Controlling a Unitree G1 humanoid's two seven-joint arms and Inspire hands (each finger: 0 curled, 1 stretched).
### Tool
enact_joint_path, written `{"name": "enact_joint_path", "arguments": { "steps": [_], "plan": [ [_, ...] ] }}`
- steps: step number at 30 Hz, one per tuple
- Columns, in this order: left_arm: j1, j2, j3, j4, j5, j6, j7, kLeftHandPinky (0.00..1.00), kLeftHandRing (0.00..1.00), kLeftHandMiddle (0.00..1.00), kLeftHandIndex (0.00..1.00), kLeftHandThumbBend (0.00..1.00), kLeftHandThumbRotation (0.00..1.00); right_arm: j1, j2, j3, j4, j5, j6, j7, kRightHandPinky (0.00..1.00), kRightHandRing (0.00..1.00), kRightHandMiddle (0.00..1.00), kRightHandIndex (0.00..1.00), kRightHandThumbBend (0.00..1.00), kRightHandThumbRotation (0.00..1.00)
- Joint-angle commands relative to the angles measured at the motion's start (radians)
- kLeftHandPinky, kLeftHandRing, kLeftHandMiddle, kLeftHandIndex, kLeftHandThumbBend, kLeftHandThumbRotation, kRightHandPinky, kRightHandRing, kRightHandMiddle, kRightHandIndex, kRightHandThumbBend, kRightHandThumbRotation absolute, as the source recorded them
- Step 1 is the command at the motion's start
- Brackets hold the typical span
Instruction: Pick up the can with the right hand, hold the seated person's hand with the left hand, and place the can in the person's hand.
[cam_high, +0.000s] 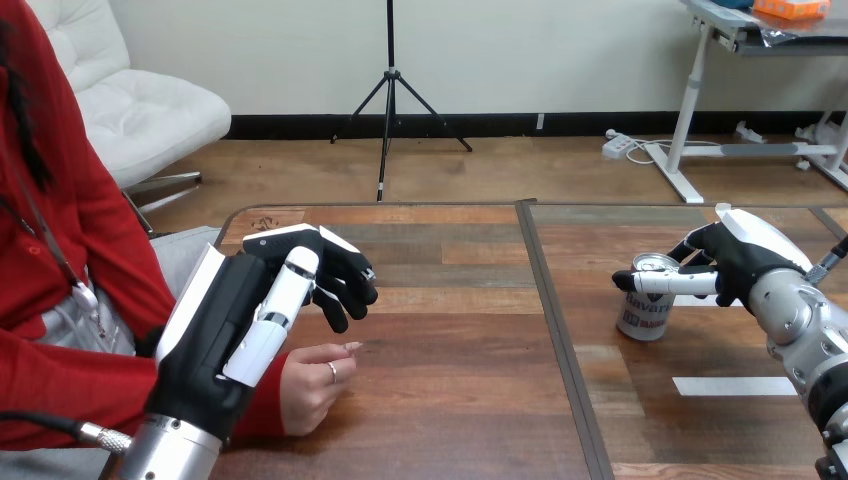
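A silver can (643, 312) with a blue label stands upright on the right half of the wooden table. My right hand (735, 262) reaches it from the right. The thumb lies across the can's front near the top and the fingers curl round behind its rim. The person's hand (312, 382) rests on the table at the left, fingers loosely curled. My left hand (262, 312) hovers over the person's wrist with its fingers loosely bent past it. I see no finger wrapped round the wrist.
A dark seam (556, 330) splits the table (450, 400) into left and right halves. A white tape strip (734, 385) lies on the table in front of the can. The person's red sleeve (60, 385) rests along the table's left edge.
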Motion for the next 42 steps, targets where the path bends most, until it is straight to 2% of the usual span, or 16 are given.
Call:
{"name": "enact_joint_path", "arguments": {
  "steps": [1, 9, 19, 27, 42],
  "plan": [
    [-0.058, 0.013, 0.017, -0.037, 0.002, 0.001, 0.008, 0.34, 0.43, 0.46, 0.43, 0.00, 0.95, -0.042, 0.000, -0.011, -0.022, 0.010, -0.025, -0.031, 0.58, 0.65, 0.68, 0.67, 1.00, 0.62],
    [-0.058, 0.015, 0.018, -0.044, 0.003, 0.009, 0.009, 0.34, 0.43, 0.46, 0.43, 0.00, 0.95, -0.046, -0.001, -0.012, -0.023, 0.009, -0.032, -0.034, 0.58, 0.66, 0.69, 0.71, 1.00, 0.62],
    [-0.061, 0.018, 0.017, -0.044, 0.008, 0.010, 0.010, 0.34, 0.43, 0.46, 0.43, 0.00, 0.95, -0.051, -0.004, 0.001, -0.024, -0.006, -0.040, -0.035, 0.65, 0.75, 0.76, 0.78, 1.00, 0.66],
    [-0.062, 0.019, 0.018, -0.044, 0.010, 0.006, 0.009, 0.34, 0.43, 0.46, 0.43, 0.00, 0.94, -0.053, -0.001, -0.004, -0.024, -0.001, -0.037, -0.026, 0.68, 0.78, 0.79, 0.80, 1.00, 0.65],
    [-0.063, 0.020, 0.021, -0.044, 0.012, 0.004, 0.010, 0.34, 0.43, 0.46, 0.43, 0.00, 0.94, -0.058, 0.005, -0.018, -0.021, 0.022, -0.022, 0.022, 0.61, 0.68, 0.72, 0.77, 1.00, 0.49]
  ]
}}
